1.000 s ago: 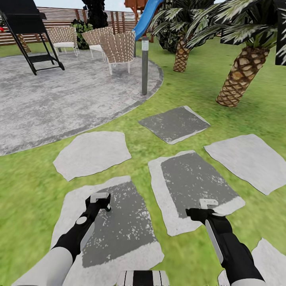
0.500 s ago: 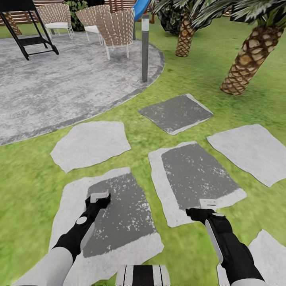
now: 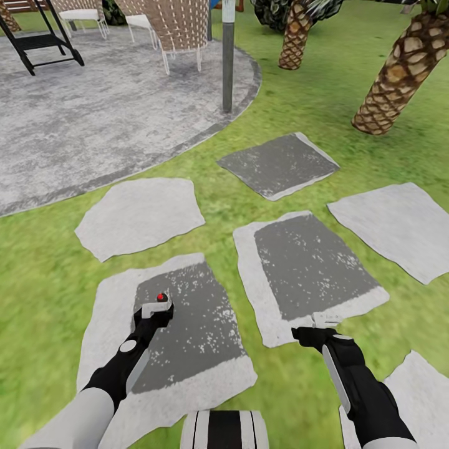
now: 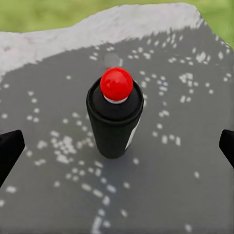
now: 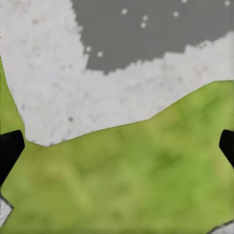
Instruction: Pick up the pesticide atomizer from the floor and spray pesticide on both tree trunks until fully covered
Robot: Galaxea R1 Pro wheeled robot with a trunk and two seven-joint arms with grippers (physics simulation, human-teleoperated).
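the pesticide atomizer [image 4: 115,119] is seen upright on a dark paving slab [image 3: 187,324], centred between the spread fingers of the open left pincer [image 4: 117,146]. the pincer is best lowered squarely around the black body, below the red cap [image 4: 116,84], before being closed; the right pincer [image 5: 117,146] is held open over grass [image 5: 126,180].

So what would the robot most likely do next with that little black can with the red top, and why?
Probably ease the left gripper down around the pesticide atomizer and then close. In the left wrist view the atomizer stands upright on the dark stepping stone, centred between the wide-open fingertips and not touching either. The right gripper hangs open over grass, holding nothing.
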